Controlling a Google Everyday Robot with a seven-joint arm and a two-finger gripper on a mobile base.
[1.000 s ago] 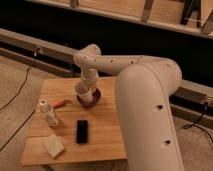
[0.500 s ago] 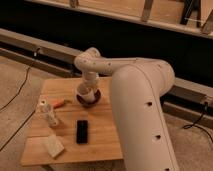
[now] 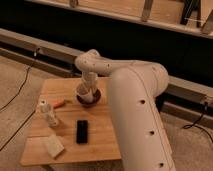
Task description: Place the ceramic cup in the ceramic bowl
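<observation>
Where the arm descends over the ceramic bowl, the pincer sits at the ceramic cup, fingers indistinct; cannot tell their spacing. Cup rests in the bowl on the counter. Bowl's far rim hidden.

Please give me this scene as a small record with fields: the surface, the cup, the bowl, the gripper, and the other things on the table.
surface: small wooden table
ceramic cup: pale, tilted, resting in the bowl
ceramic bowl: dark maroon, near the table's back edge
gripper: directly above the cup, at its rim; whether it grips cannot be told
white bottle: upright, left side of table
orange object: lying beside the bottle
black slab: flat, in front of the bowl
pale block: front left corner
</observation>
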